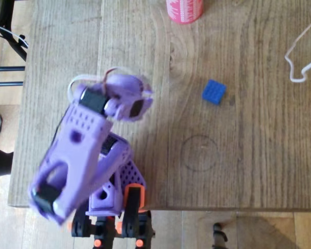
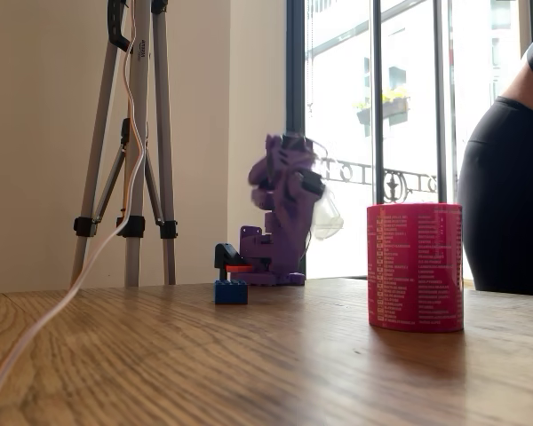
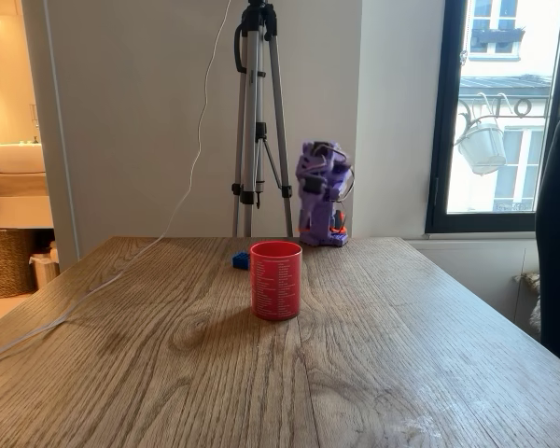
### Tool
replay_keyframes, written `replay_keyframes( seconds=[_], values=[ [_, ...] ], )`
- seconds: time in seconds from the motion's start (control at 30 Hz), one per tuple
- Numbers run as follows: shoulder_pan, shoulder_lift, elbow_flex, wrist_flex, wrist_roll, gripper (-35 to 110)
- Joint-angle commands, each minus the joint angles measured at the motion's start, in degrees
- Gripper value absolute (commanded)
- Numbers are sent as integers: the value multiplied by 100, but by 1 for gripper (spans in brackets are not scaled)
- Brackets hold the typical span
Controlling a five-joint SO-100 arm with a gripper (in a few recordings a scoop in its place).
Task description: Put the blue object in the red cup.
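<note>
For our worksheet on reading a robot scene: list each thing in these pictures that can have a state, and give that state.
Blue brick: flat on the table, studs up, ungrasped, apart from the cup.
Red cup: upright, mouth open, nothing touching it.
Purple arm: folded back over its base.
End effector: away from both; jaws closed.

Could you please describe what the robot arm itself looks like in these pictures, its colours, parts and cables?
The arm is lilac-purple printed plastic with black motor blocks at its joints. One link has a perforated face, another open cut-out sides. Orange pieces and black clamps sit at its base on the table edge. A thin cable loops over the upper joint.
</note>
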Motion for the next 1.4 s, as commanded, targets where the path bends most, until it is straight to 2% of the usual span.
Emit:
replay_keyframes(
  seconds=[0.0, 0.3, 0.63, 1.03, 1.37],
  values=[
    [633, -1890, -1793, 369, -193, 1],
    [949, -3885, -3331, 554, -272, 1],
    [1160, -5669, -4781, -712, -554, 0],
    [1020, -5915, -4887, 290, -703, 0],
    [914, -6196, -4825, -202, -598, 0]
  ],
)
